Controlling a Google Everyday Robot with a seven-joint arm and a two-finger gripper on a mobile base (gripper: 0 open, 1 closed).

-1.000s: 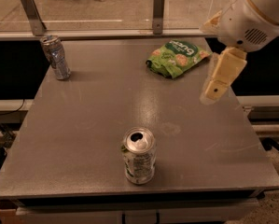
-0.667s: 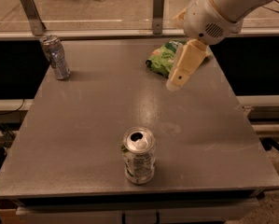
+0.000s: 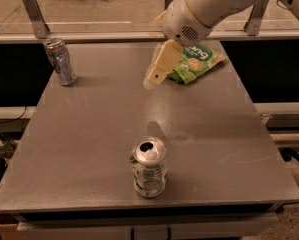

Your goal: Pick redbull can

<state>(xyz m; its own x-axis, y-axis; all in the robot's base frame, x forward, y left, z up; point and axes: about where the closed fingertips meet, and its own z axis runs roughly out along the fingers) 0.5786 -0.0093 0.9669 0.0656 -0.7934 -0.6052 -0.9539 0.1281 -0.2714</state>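
The redbull can (image 3: 60, 61), tall, slim and silver with bluish-grey panels, stands upright at the far left corner of the grey table (image 3: 94, 134). The gripper (image 3: 158, 70) hangs from the white arm above the table's far middle, well to the right of the redbull can and apart from it. It holds nothing that I can see. It sits just left of a green snack bag (image 3: 195, 62).
A wider, stubby can with a white and green label (image 3: 149, 167) stands upright near the table's front edge, its top open. Metal posts (image 3: 34, 13) and a rail run along the back edge. The arm's white body (image 3: 204, 9) overhangs the far right.
The arm and gripper have swung left across the far side of the table, from the right edge past the snack bag toward the middle. The cans have not moved.
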